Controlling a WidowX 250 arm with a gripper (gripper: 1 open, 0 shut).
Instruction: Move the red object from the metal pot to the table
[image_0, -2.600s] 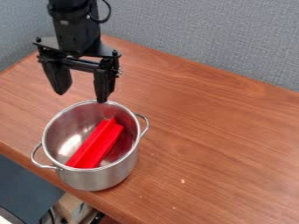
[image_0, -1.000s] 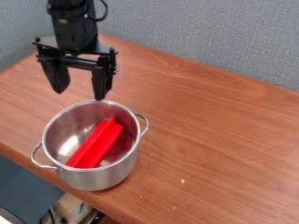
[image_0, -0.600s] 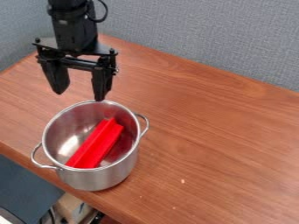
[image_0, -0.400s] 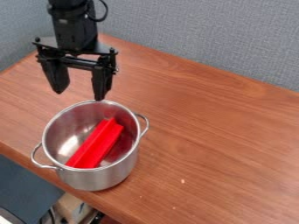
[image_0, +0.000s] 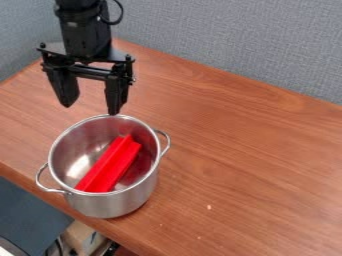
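Wooden table (image_0: 254, 140): red object (image_0: 110, 166) lies in metal pot (image_0: 102, 170), below the spread, empty tool (image_0: 90, 101).

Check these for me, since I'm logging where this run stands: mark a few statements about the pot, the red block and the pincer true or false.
1. The red object lies inside the metal pot. True.
2. The pincer is shut on the red object. False: its fingers stand apart and hold nothing, above the pot's far rim.
3. The pot has a lid on it. False: it is uncovered, and the block shows inside.
4. The pot stands on the table near its front edge. True.
5. The red object leans at a slant, one end near the pot's floor and the other up toward the far wall. True.
6. A second red block lies on the table beside the pot. False: only the one in the pot shows.
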